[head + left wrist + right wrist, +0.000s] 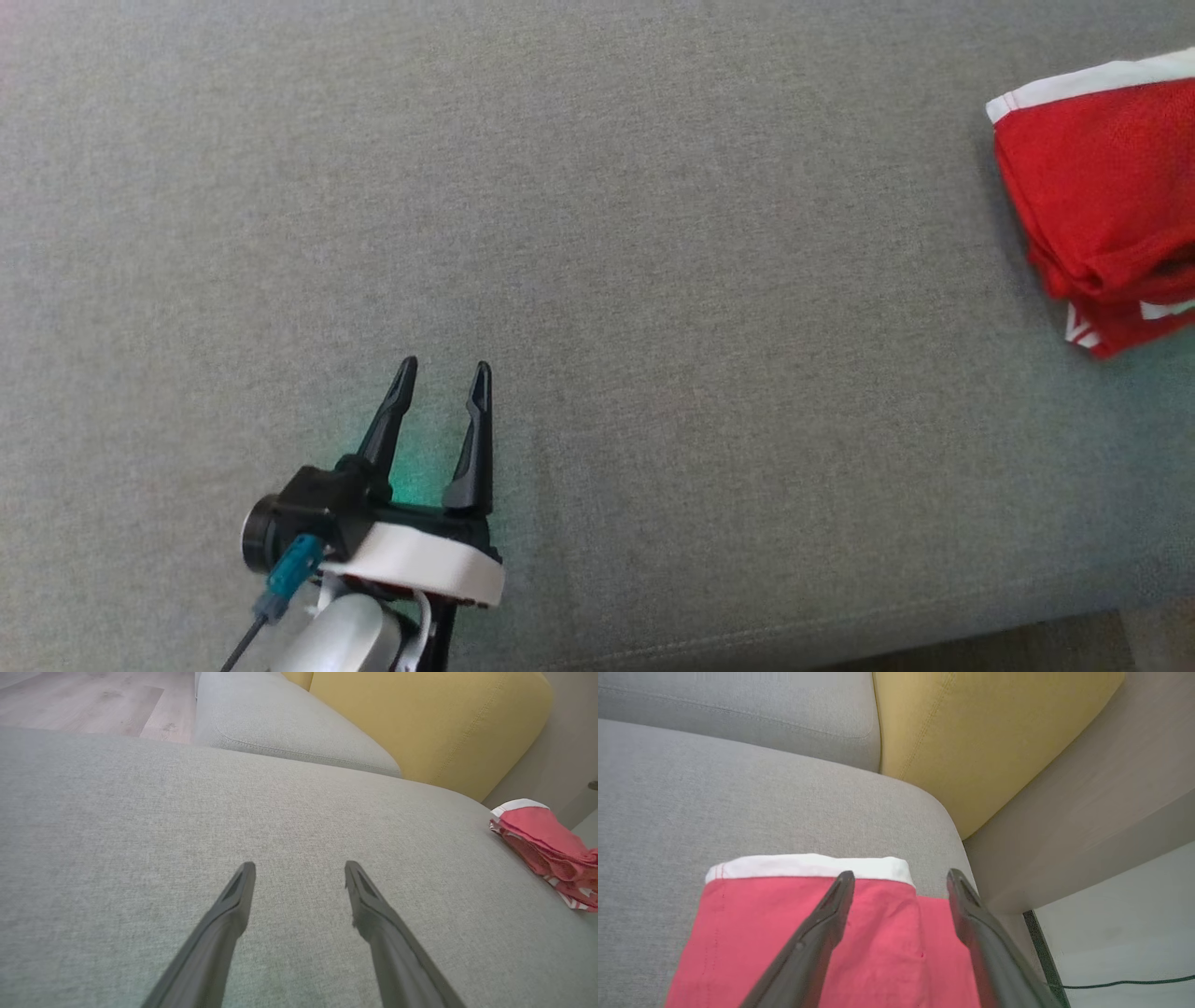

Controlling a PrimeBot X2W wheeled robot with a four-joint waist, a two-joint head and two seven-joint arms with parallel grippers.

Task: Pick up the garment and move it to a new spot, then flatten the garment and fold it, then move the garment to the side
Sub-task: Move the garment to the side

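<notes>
The garment (1106, 201) is red with a white band, folded into a compact stack at the far right of the grey sofa seat (597, 233). The left wrist view shows the garment (546, 849) far off to the right. My left gripper (445, 369) stands open over bare seat fabric at the lower left, nothing between its fingers; the left wrist view shows the same open gripper (300, 871). My right gripper (900, 879) is open and hovers just above the garment (752, 933), near its white band (803, 865).
A yellow cushion (985, 732) and a grey back cushion (738, 709) stand behind the seat. The seat's rounded end lies right beside the garment. A wood floor (93, 700) lies beyond the seat, whose front edge (840, 635) runs along the bottom.
</notes>
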